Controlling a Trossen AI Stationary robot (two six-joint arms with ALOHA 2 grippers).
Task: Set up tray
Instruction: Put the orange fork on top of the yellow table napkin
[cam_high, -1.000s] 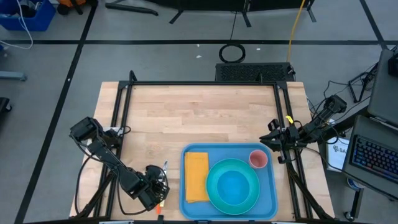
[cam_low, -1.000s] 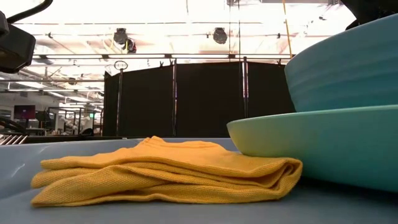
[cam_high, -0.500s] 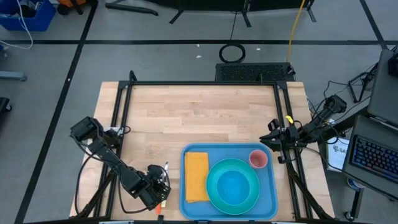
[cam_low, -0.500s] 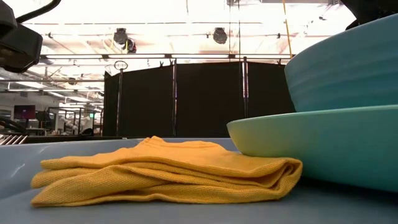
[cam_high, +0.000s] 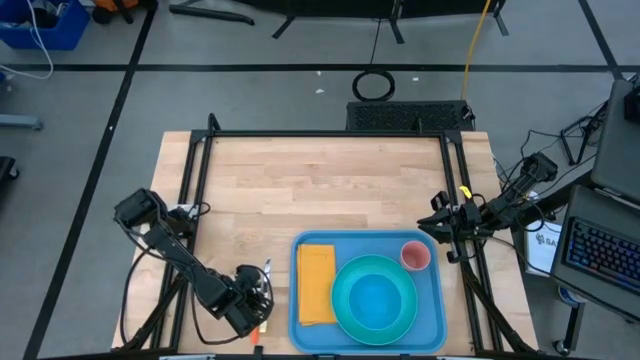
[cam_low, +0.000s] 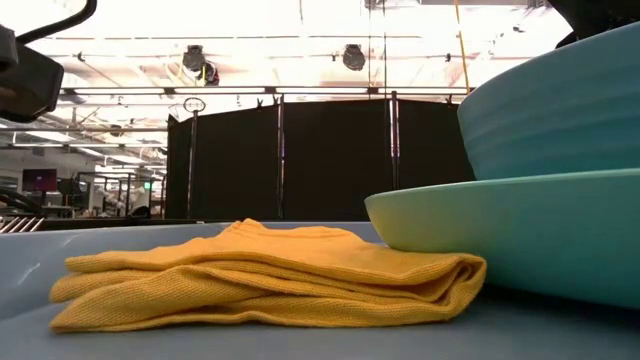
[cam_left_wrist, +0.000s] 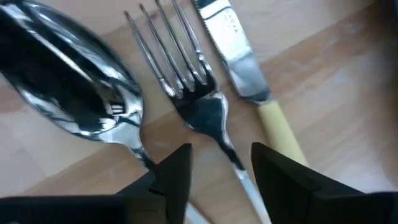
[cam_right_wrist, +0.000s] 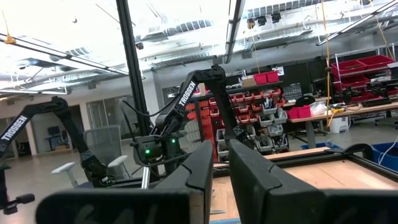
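Three utensils crowd my left gripper (cam_left_wrist: 219, 163): spoon (cam_left_wrist: 68, 74), fork (cam_left_wrist: 186, 87), knife (cam_left_wrist: 239, 62). Jaws part-open astride fork handle, nothing gripped. Tray (cam_high: 436, 310) just beside. Risk: closing nudges the spoon.

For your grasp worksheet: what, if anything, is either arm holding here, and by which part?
Nothing is held yet. The left gripper has its fingers open astride the fork handle, just below its neck. The right gripper holds nothing.
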